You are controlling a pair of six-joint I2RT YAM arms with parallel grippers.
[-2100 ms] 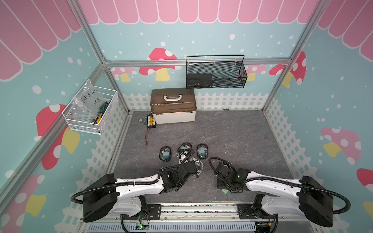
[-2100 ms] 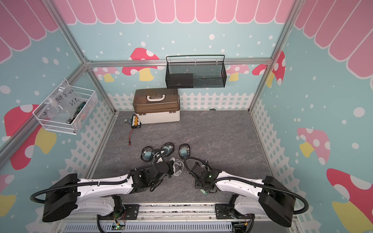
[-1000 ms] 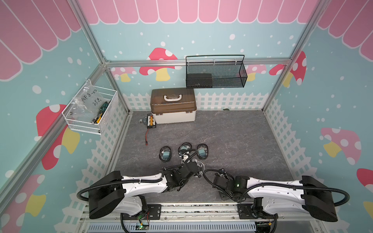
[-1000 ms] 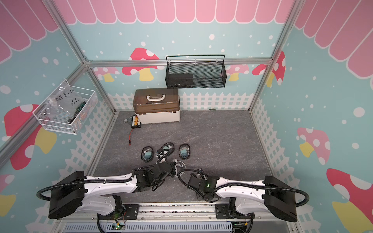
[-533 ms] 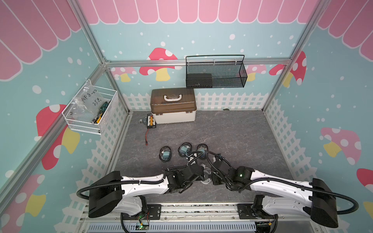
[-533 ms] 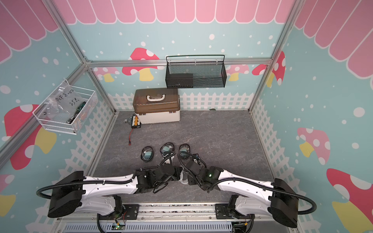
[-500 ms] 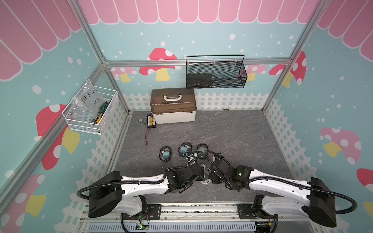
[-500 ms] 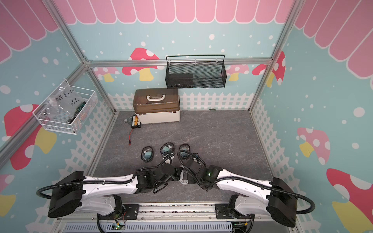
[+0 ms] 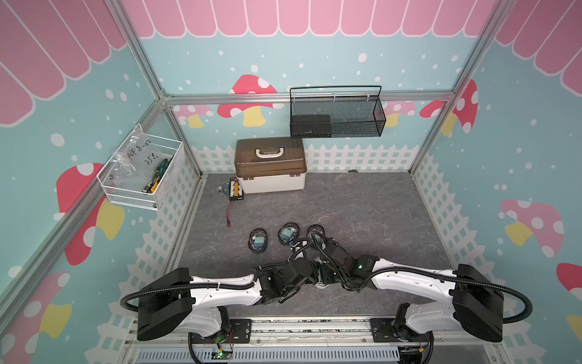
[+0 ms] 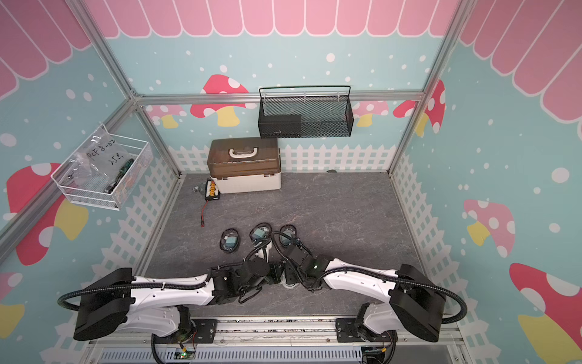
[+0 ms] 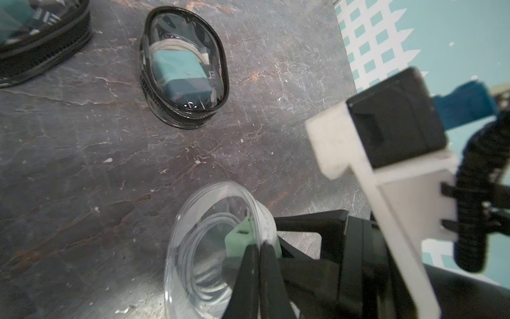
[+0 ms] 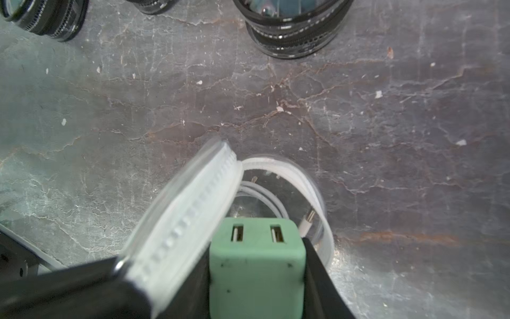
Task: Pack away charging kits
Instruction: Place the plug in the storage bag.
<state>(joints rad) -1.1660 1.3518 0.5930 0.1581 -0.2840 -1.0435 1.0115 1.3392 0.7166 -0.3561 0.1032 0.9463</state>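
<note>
Right gripper point(image 12: 258, 259) holds one adapter point(image 12: 256, 270); three black-rimmed pouches point(image 10: 229, 240) point(image 10: 259, 234) point(image 10: 287, 237), one white-rimmed pouch point(image 12: 309, 187).

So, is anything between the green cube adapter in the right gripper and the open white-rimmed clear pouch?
Nothing visible. The left gripper holds the lid of the clear white-rimmed pouch aside; the green cube adapter faces the opening, where only the coiled white cable lies.

Open grey floor point(image 9: 371, 208) right and behind, three black-rimmed pouches point(image 9: 258, 241) in a row mid-floor, white box point(image 9: 271, 179) and black board point(image 9: 236, 190) back-left, left arm point(image 9: 226, 286) and right arm point(image 9: 409, 280) crowding near centre.
</note>
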